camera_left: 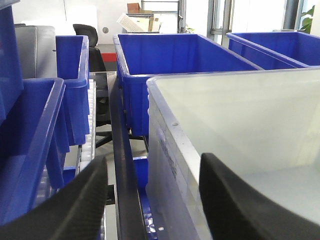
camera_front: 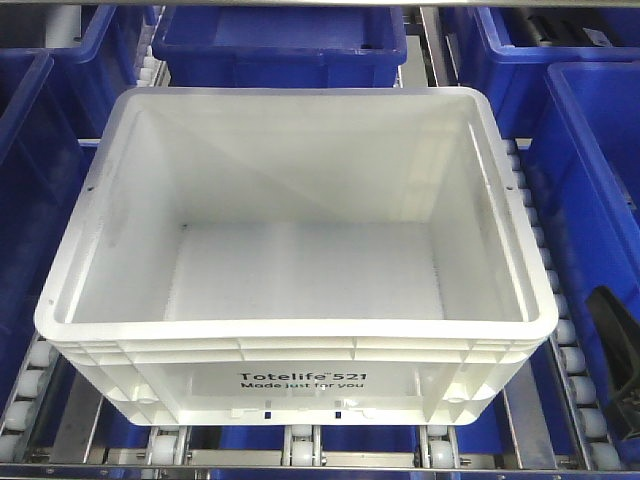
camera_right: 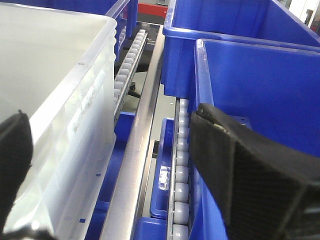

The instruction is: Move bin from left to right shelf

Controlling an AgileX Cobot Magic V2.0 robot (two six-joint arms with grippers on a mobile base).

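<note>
The white bin (camera_front: 300, 250) with black "Totelife 521" print stands empty on the roller shelf, in the middle of the front view. My left gripper (camera_left: 152, 167) is open and short of the bin, neither finger touching it. My right gripper (camera_right: 112, 142) is open wide. Its left finger (camera_right: 12, 160) hangs outside the bin's right wall, and its right finger (camera_right: 250, 175) hangs over the blue bin beside it. The bin's right wall (camera_right: 85, 95) lies to the left of them. One black finger (camera_front: 612, 340) shows at the right edge of the front view.
Dark blue bins surround the white one: behind (camera_front: 280, 40), left (camera_front: 25, 200) and right (camera_front: 600, 180). Roller rails (camera_right: 180, 165) and a metal divider (camera_right: 142, 150) run between the lanes. A dark rail (camera_left: 122, 165) lies close by the bin's left wall.
</note>
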